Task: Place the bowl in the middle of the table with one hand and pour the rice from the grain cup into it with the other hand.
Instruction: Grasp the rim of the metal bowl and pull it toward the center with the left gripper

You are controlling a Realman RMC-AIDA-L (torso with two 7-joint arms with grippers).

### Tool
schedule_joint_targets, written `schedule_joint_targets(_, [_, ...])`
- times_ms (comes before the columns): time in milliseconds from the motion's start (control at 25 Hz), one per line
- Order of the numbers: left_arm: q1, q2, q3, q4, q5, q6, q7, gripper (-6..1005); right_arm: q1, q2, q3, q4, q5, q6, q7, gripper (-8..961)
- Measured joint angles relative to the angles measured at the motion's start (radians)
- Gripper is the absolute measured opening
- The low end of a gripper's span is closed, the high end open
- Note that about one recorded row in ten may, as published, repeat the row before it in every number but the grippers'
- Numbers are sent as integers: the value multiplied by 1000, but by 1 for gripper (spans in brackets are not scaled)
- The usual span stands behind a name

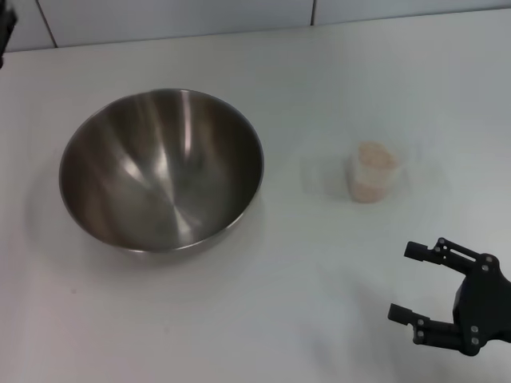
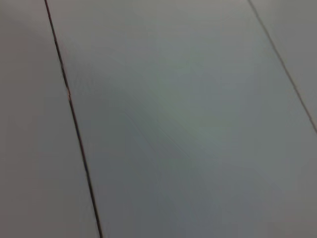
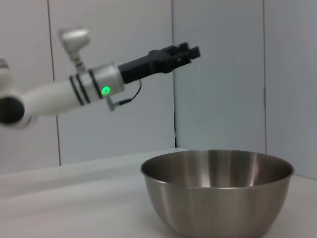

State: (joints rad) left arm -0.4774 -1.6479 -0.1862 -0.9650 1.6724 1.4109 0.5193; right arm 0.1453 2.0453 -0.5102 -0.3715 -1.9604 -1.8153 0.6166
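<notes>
The steel bowl [image 1: 160, 167] stands empty and upright on the white table [image 1: 271, 319], left of the middle. The same bowl [image 3: 218, 191] fills the near ground of the right wrist view. To its right stands the clear grain cup [image 1: 374, 173], upright and holding pale rice [image 1: 375, 156]. My right gripper [image 1: 407, 282] is open near the front right corner, well short of the cup, holding nothing. My left gripper [image 3: 181, 52] hangs high in the air beyond the bowl, touching nothing. In the head view only a dark sliver of the left arm [image 1: 5, 32] shows at the top left edge.
A grey panelled wall [image 1: 176, 20] runs behind the table's far edge. The left wrist view shows only wall panels with dark seams [image 2: 74, 124]. Bare tabletop lies between bowl and cup and along the front.
</notes>
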Motion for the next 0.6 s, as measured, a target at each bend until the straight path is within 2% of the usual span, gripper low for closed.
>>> schedule_joint_targets(40, [40, 79, -136, -150, 72, -215, 16, 658, 0, 0, 0, -1, 0, -1, 1, 824])
schedule_joint_targets(80, [40, 79, -136, -150, 72, -215, 16, 658, 0, 0, 0, -1, 0, -1, 1, 824])
schedule_joint_targets(120, [104, 130, -316, -283, 174, -489, -26, 658, 0, 0, -1, -1, 0, -1, 1, 824])
schedule_joint_targets(160, [104, 130, -316, -283, 174, -489, -26, 658, 0, 0, -1, -1, 0, -1, 1, 824])
schedule_joint_targets(200, [161, 142, -463, -372, 258, -687, -54, 658, 0, 0, -2, -2, 0, -1, 2, 824])
schedule_joint_targets(240, [161, 142, -463, -372, 258, -687, -54, 658, 0, 0, -2, -2, 0, -1, 2, 824])
schedule_joint_targets(280, [207, 133, -581, -439, 323, -844, -70, 658, 1, 0, -2, -3, 0, -1, 2, 824])
schedule_joint_targets(320, [278, 82, -765, -538, 425, -1079, -81, 659, 0, 1, -2, -3, 0, -1, 2, 824])
schedule_joint_targets(400, [278, 82, -765, -538, 425, -1079, -81, 659, 0, 1, -4, -3, 0, -1, 2, 824])
schedule_joint_targets(440, [352, -98, -1106, -701, 587, -1532, -47, 659, 1, 1, -6, -3, 0, -1, 2, 824])
schedule_joint_targets(480, [352, -98, -1106, -701, 587, -1532, -47, 659, 0, 1, -7, -4, 0, 1, 2, 824])
schedule_joint_targets(520, [343, -234, -1299, -752, 614, -1796, 47, 659, 0, 1, -9, -4, 0, 2, 2, 824])
schedule_joint_targets(560, [343, -234, -1299, -752, 614, -1796, 47, 659, 0, 2, -9, -4, 0, 4, 2, 824])
schedule_joint_targets(600, [320, -337, -1455, -771, 610, -2017, 147, 659, 0, 3, -9, -4, -2, 5, 2, 824])
